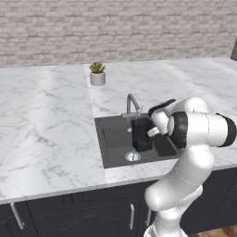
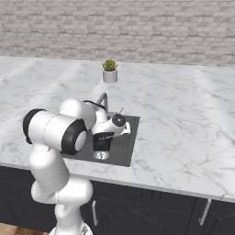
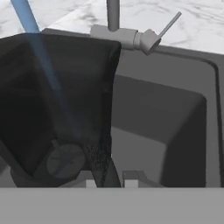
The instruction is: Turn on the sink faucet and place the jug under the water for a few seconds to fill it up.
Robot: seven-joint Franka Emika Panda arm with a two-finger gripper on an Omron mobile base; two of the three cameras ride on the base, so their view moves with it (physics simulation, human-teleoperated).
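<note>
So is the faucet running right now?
On: a light blue stream of water falls from the sink faucet toward the drain.

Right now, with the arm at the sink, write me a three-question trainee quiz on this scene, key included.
1. True or false: water is running from the sink faucet.
2. What is the gripper holding? A) the potted plant B) the jug C) the faucet lever
3. Where does the potted plant stand relative to the sink?

Key
1. True: a thin blue stream falls from the spout toward the drain.
2. B: the jaws are shut on the wall of the black jug, held over the sink at the stream.
3. On the marble counter behind the sink, nearer the brick wall.
</note>
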